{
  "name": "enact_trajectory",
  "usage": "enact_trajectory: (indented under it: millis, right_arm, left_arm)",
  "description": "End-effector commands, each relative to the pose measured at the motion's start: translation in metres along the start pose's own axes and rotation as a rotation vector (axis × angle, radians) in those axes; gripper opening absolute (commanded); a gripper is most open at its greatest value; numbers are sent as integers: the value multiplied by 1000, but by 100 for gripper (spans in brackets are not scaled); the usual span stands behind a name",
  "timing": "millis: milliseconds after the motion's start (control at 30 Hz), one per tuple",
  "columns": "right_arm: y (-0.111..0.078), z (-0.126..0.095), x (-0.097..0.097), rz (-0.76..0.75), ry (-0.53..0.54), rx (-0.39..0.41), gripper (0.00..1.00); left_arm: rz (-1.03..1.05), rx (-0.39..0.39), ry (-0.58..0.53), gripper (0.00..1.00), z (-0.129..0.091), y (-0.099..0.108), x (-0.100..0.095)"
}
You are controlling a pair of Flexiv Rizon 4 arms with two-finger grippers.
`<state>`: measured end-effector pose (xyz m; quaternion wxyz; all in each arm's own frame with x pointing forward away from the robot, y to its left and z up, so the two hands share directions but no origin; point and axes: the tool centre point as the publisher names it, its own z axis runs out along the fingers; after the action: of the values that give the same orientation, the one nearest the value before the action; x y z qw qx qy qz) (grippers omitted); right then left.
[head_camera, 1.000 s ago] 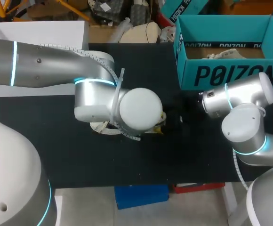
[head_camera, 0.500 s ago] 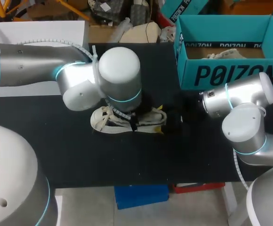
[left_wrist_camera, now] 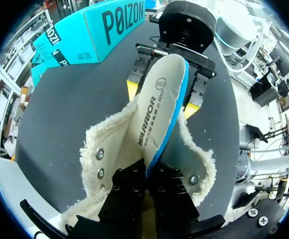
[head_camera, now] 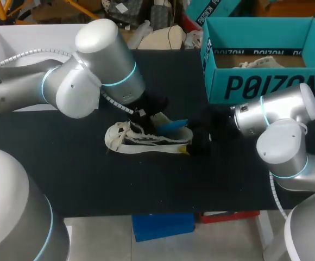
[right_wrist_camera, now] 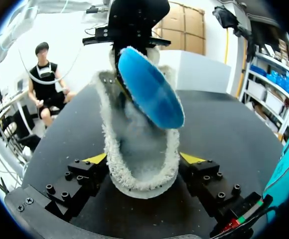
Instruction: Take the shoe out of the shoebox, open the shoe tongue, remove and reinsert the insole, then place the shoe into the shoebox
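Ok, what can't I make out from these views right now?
Left wrist view: the left gripper covers the insole's gripped end and the shoe's toe.
Head view: the right gripper is black against the black table, so its hold on the heel barely shows.
Head view: the shoebox's front wall hides most of its inside.

The shoe is cream canvas with frayed fuzzy edges and shiny metal eyelets; insole cream cloth over smooth blue foam; surface matt black cloth; shoebox matt teal cardboard; left arm smooth satin silver
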<state>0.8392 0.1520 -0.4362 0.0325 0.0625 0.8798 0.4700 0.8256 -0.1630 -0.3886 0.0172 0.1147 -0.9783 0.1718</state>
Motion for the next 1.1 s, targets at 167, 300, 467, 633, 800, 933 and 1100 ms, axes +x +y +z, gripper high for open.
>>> enact_trajectory:
  millis: [167, 300, 467, 633, 800, 933, 1100]
  right_arm:
    - [-3, 2, -2, 1, 0, 2, 0]
    - [-3, 2, -2, 1, 0, 2, 0]
    - [-3, 2, -2, 1, 0, 2, 0]
    - [-3, 2, -2, 1, 0, 2, 0]
    - [-3, 2, -2, 1, 0, 2, 0]
    - [-3, 2, -2, 1, 0, 2, 0]
    - [-3, 2, -2, 1, 0, 2, 0]
  left_arm:
    - [94, 23, 52, 0, 10, -8, 13]
    - [124, 27, 51, 0, 17, -14, 18]
    - [148, 72, 52, 39, 18, -16, 19]
    - [145, 137, 32, 49, 15, -21, 17]
    - [173, 158, -41, 45, 15, -28, 19]
    - [214, 172, -91, 43, 17, -37, 22]
    - [264, 204, -114, 41, 15, -51, 25]
